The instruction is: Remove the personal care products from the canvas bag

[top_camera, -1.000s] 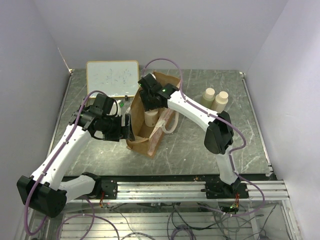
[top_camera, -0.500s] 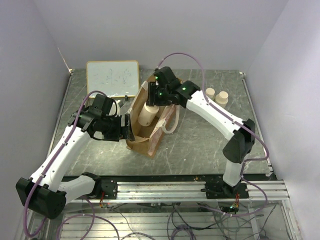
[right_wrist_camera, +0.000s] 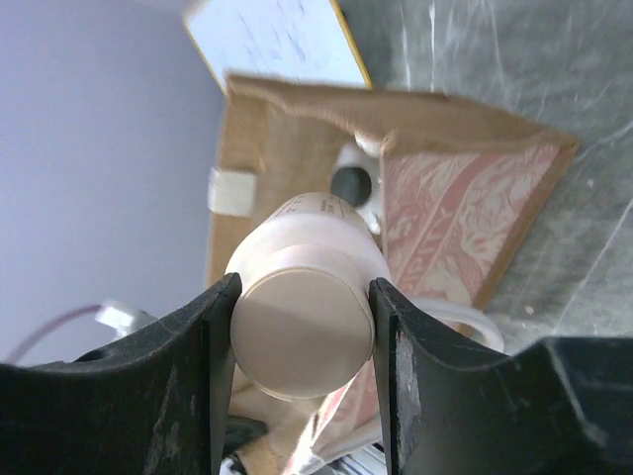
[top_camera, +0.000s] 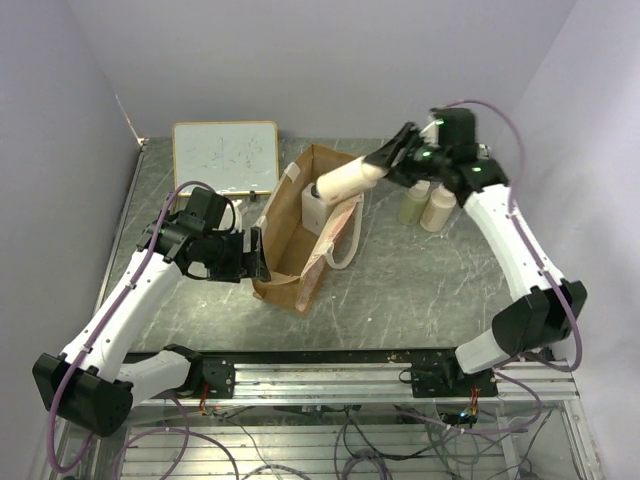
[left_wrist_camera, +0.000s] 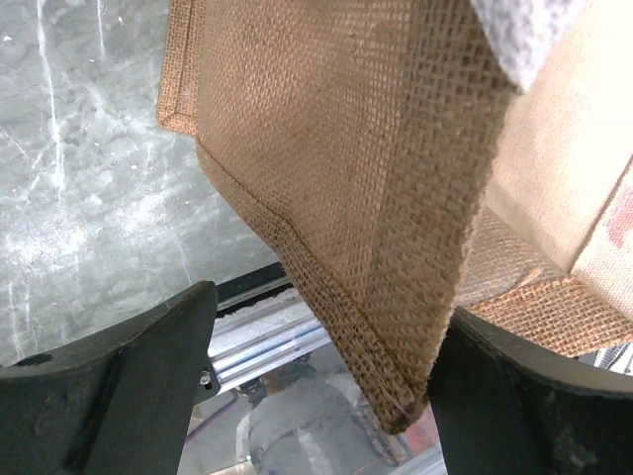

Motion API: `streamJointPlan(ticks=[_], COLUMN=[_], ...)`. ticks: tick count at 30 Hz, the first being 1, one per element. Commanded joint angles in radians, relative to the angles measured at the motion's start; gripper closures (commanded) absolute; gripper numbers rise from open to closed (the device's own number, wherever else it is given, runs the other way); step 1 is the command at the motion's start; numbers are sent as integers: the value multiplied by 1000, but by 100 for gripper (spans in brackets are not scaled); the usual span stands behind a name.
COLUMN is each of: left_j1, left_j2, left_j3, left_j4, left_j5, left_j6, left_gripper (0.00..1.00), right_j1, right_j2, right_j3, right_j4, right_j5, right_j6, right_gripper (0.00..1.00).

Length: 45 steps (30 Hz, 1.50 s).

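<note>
Two out: bottles [top_camera: 413, 205] stand side by side on the surface [top_camera: 420, 280], right of the bag [top_camera: 283, 288].
Third: cream bottle [top_camera: 345, 180], clenched in the right hand [top_camera: 378, 172], in the air over the bag's far right rim.
Long axis: nearly level, one end in the hand, the other pointing left over the bag.
Way to go: the standing pair lies below and just right of that hand. Probably it needs carrying right and turning upright.
Nearer arm: right.
Left hand [top_camera: 252, 256]: open astride the bag's near-left wall.
Inside: white bottle [top_camera: 315, 205], dark cap.
Change: half a second ago the cream bottle stood upright in the bag's mouth. Now it is lifted clear, swung right and tipped over.
</note>
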Motion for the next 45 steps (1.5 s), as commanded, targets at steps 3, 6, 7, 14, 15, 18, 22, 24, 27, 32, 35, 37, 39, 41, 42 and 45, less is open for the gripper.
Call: streamJointPlan(ticks=[3,6,7,14,15,18,22,24,27,32,35,37,39,41,42,45], left_j1=[-5,-5,-5,-5,-5,-5,-5,-5,-5,-5,-5,-5,-5,-5,-5,-5], left_j2=[1,0,1,4,7,14,25,30,39,44,41,38,38,39,40,45], left_j3=[-6,-7,-6,6,7,11,20,24,31,40,40,40,42,43,43,43], left_j4=[-9,-11,-15,-29,-30,-32,-37,-37,-38,-41,-42,-42,-44,-46,-47,-44], left_j5=[36,33,32,25,25,24,22,21,19,6,-3,-10,-17,-24,-27,-30], left_j6=[8,9,9,12,13,17,24,26,27,20,10,4,-2,-5,-6,-11], left_gripper=[10,10,10,10,10,10,10,10,10,10,10,10,10,10,10,10], right_j1=[-319,-463,-501,-574,-573,-573,-575,-579,-594,-613,-615,-614,-614,-615,-615,-615], right_j2=[-142,-153,-156,-183,-196,-239,-244,-227,-192,-89,-15,19,40,59,67,81], right_j3=[26,28,23,-54,-88,-189,-280,-297,-304,-261,-227,-212,-208,-205,-204,-213], right_j4=[170,108,91,-92,-95,-71,-11,17,89,190,229,243,271,282,286,290], right_j5=[-284,-326,-329,-69,-14,151,334,418,471,440,407,396,370,340,329,302], right_j6=[112,59,35,-261,-289,-344,-377,-380,-387,-434,-473,-484,-491,-494,-494,-489], right_gripper=[100,100,100,100,100,100,100,100,100,100,100,100,100,100,100,100])
